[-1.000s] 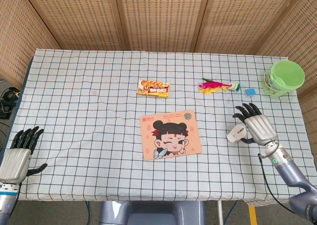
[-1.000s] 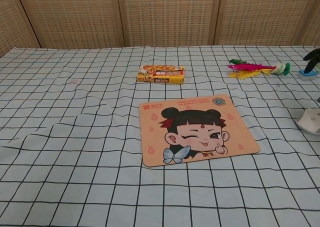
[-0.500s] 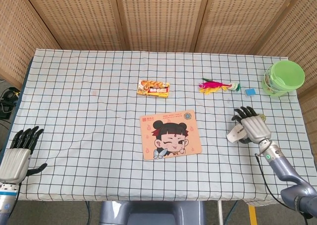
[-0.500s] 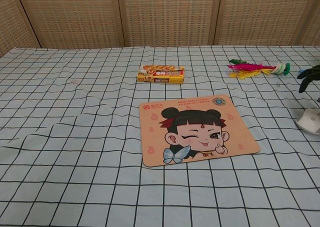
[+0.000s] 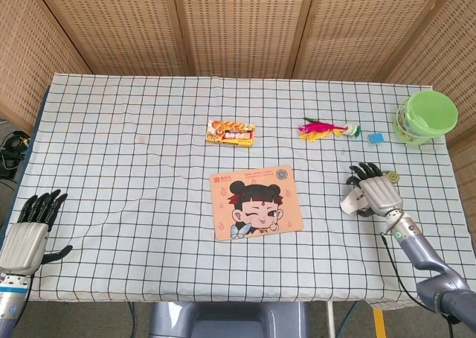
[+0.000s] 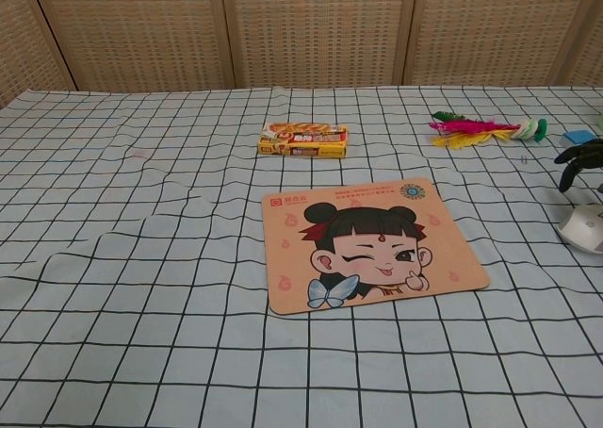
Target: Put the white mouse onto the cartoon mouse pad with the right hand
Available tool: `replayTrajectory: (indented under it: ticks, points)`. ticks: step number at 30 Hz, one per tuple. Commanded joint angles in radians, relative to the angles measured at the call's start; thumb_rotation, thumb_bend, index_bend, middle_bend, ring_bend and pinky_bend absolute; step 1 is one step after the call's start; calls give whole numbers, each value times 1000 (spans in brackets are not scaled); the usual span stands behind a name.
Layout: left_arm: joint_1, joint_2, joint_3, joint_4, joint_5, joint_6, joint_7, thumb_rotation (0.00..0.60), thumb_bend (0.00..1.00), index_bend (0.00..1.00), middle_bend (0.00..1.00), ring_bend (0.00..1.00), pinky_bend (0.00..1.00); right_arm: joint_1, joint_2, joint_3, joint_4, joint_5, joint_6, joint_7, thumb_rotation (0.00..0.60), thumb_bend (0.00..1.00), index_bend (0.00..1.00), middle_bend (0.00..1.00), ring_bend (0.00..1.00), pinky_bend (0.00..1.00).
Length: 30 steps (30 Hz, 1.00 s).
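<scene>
The white mouse [image 5: 352, 199] lies on the checked cloth right of the cartoon mouse pad [image 5: 256, 202], apart from it. My right hand [image 5: 376, 192] hovers over the mouse's right side, its dark fingers bent downward past the mouse's far end. In the chest view the mouse [image 6: 584, 228] sits at the right edge, with the right hand's fingertips [image 6: 577, 155] above and behind it, not touching it. The mouse pad [image 6: 372, 244] lies flat at the centre with nothing on it. My left hand [image 5: 30, 230] hovers above the near left table edge, fingers spread, empty.
A snack pack [image 5: 230, 132] lies behind the pad. A feather shuttlecock [image 5: 323, 129] and a blue eraser [image 5: 376, 138] lie beyond the mouse. A green bucket [image 5: 425, 118] stands at the far right corner. The table's right edge is close to the right hand.
My right hand has drawn back toward the mouse and lowered, its fingers bending down; in the chest view the fingertips dropped. The mouse and the left hand have not moved.
</scene>
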<state>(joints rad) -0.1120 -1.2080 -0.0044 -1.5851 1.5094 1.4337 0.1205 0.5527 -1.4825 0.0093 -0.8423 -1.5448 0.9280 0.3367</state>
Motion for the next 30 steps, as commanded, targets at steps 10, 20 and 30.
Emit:
replayTrajectory:
  ticks: [10,20,30]
  points:
    - [-2,0,-1,1,-7,-6,-2,600,118,0,0,0,0,8,-44,-17,57,1,-15,32,600,248,335,161,49,97]
    - [-4,-2,-1,5,-12,-14,-4,600,118,0,0,0,0,5,-82,-19,111,1,10,51,600,260,500,338,207,203]
    - [-4,-1,-4,5,-21,-17,-12,600,117,0,0,0,0,-6,-99,-17,124,-9,72,64,600,295,731,603,552,599]
